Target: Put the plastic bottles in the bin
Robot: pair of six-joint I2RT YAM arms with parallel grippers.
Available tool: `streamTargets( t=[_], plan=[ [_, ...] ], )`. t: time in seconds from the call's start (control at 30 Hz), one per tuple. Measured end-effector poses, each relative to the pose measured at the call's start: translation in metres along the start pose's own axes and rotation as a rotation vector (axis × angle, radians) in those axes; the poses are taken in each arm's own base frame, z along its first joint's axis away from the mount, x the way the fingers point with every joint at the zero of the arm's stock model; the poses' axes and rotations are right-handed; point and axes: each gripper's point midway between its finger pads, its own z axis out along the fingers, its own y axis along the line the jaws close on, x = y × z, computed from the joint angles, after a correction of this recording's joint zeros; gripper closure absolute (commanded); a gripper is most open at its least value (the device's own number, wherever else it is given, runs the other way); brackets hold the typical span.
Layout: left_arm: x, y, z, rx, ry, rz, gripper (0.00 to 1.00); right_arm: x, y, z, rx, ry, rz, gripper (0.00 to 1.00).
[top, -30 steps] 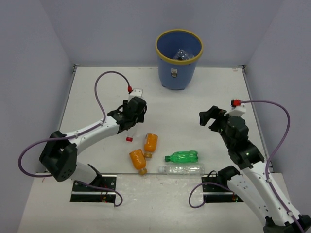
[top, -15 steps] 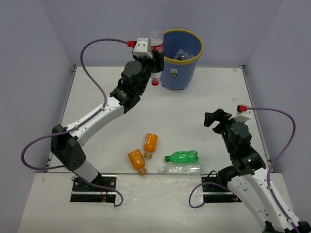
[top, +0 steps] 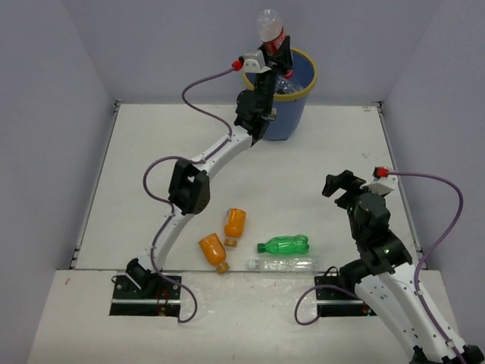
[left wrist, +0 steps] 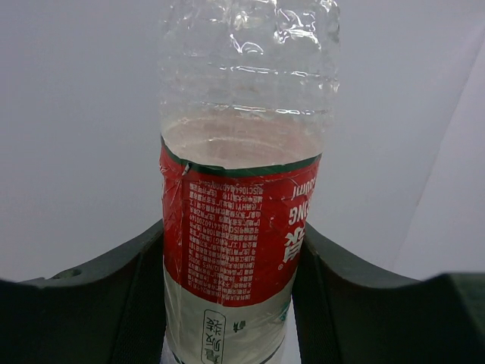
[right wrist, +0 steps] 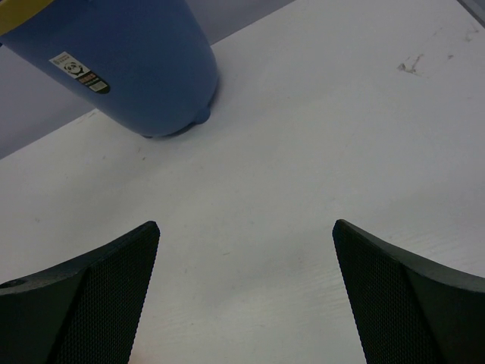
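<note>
My left gripper (top: 274,47) is shut on a clear bottle with a red label (top: 270,26) and holds it upside down, high over the left rim of the blue bin (top: 292,114). In the left wrist view the bottle (left wrist: 239,189) sits between both dark fingers (left wrist: 114,296). Some clear plastic bottles (top: 286,80) lie inside the bin. On the table lie two orange bottles (top: 235,222) (top: 214,251), a green bottle (top: 284,245) and a plain clear bottle (top: 284,264). My right gripper (top: 339,184) is open and empty above bare table, and shows the same in its wrist view (right wrist: 244,226).
The bin (right wrist: 129,68) stands at the table's far edge, with its white label facing the arms. The left arm stretches across the middle of the table toward it. Grey walls close in the table on three sides.
My left arm has lifted the red-labelled bottle from the table, carried it to the bin's left side and then up over its rim. The right gripper has shifted slightly.
</note>
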Motion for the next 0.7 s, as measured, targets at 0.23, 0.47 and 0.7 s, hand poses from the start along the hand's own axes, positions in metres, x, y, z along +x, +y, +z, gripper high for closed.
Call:
streamTargets(
  t=[0.23,0.47,0.7],
  plan=[
    [0.094,0.09,-0.035,-0.138,0.123,-0.04,0.22,0.009,-0.002,0.01,0.031,0.03,-0.023,0.01],
    [0.082,0.141,-0.023,-0.161,0.095,-0.046,0.0,0.024,-0.006,0.019,0.062,0.083,-0.059,0.01],
    [0.082,0.113,-0.022,-0.092,0.126,-0.057,0.0,0.029,-0.006,0.021,0.07,0.1,-0.069,0.01]
  ],
)
